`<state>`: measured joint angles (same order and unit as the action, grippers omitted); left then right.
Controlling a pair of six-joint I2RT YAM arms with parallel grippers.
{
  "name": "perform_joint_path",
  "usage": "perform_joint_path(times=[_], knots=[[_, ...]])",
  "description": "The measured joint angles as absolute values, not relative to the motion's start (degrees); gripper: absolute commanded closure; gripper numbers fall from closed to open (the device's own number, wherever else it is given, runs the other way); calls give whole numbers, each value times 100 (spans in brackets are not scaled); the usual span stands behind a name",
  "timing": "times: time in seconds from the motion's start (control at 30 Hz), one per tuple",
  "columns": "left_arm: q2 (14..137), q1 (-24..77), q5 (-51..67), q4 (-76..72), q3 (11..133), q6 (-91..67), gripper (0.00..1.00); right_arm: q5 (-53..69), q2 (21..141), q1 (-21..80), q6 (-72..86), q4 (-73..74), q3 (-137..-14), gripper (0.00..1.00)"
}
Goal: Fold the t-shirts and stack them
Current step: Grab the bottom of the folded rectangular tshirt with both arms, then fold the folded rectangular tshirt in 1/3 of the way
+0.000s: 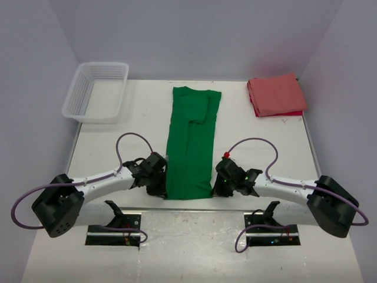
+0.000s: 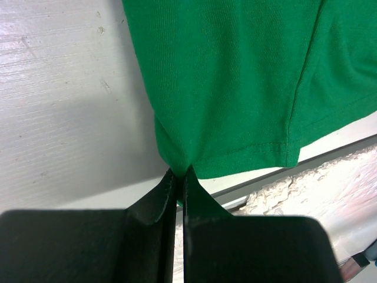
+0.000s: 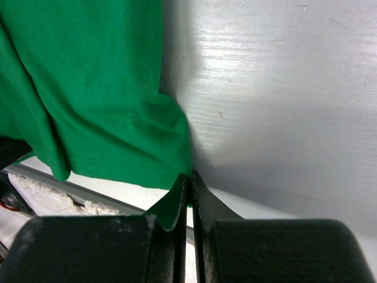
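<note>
The left fingers (image 2: pixel 154 205) pinch tight on the green t-shirt's (image 1: pixel 191 141) near-left corner; the right fingers (image 3: pixel 210 210) clamp its near-right corner.

The green t-shirt (image 1: pixel 188 144) lies flat as a long narrow strip down the middle of the table (image 1: pixel 118 147), sleeves folded in, running from 12 toward 6 o'clock. The left gripper (image 1: pixel 160 184) meets its near corner at 7 o'clock, the right gripper (image 1: pixel 219 183) the other near corner at 5 o'clock, both arms reaching inward. A folded salmon-red t-shirt (image 1: pixel 275 94) rests at 1 o'clock; a white mesh basket (image 1: pixel 97 91) sits at 11 o'clock, well apart from both shirts.
</note>
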<state>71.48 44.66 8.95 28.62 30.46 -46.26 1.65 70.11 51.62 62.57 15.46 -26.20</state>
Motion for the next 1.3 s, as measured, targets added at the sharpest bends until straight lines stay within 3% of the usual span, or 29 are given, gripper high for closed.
perform_joint_path(times=[0.5,0.93,1.1,1.3], knots=[[6971,4471,1031,3050,3009,-4532,100,-178,6882,6388,6189,2202,-3179,100],[6399,4480,1100,3194,3057,-4501,100,-735,6757,6486,6447,3155,-3522,100],[6665,4491,670,3496,3885,-4429,100,-1098,7000,6289,6176,3671,-4226,100],[8274,4285,419,3415,5572,-4104,100,-1271,7649,5013,5159,3997,-5398,100]])
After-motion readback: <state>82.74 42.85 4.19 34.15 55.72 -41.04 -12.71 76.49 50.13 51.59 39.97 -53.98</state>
